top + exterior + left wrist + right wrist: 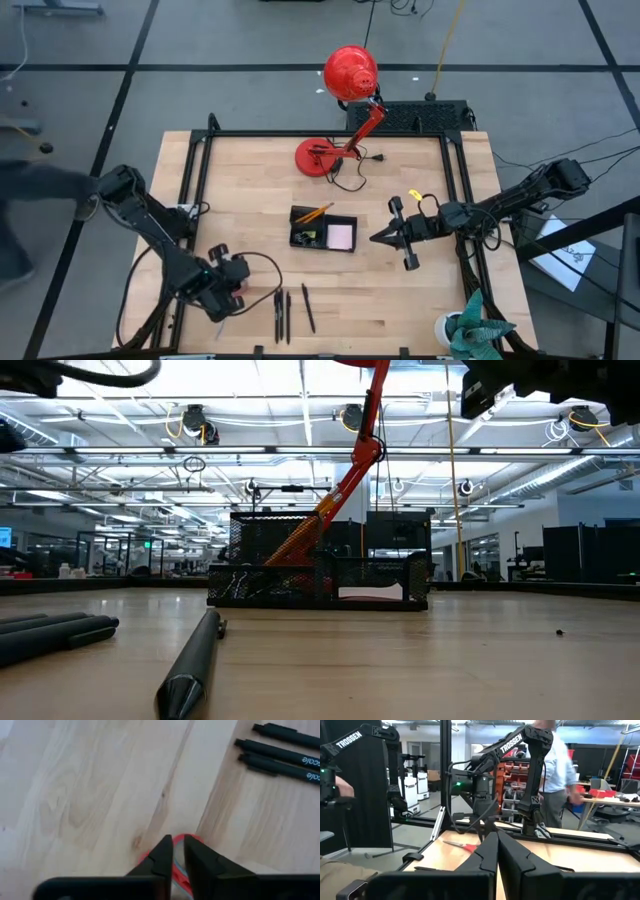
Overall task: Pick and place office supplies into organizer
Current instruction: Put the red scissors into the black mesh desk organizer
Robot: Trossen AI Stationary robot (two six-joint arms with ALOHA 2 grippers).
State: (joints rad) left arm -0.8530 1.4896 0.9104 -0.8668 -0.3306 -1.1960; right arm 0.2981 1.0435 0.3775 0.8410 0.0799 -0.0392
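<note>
My left gripper (178, 845) points down near the table's near-left corner (232, 285), slightly open over the red-handled scissors (238, 293). Four black pens (287, 314) lie on the wood just right of it and three also show in the left wrist view (280, 752). The black organizer (323, 230) stands mid-table; an orange pencil (315, 213) leans out of its taller section and the pink pad (341, 236) lies in its low section. My right gripper (385, 237) hovers shut right of the organizer, pointing toward it. My left gripper comes from above, pointing down, with its two fingers slightly open over the scissors' red handle (172, 865), which shows between and around the fingertips. In the right wrist view the scissors (456, 844) stretch almost level beside the fingers.
A red desk lamp stands with its base (315, 157) on the far part of the table and its head (349, 72) beyond the far edge. A small potted plant (470, 328) sits at the near-right corner. A person stands beyond the table (555, 770). Bare wood lies between pens and organizer.
</note>
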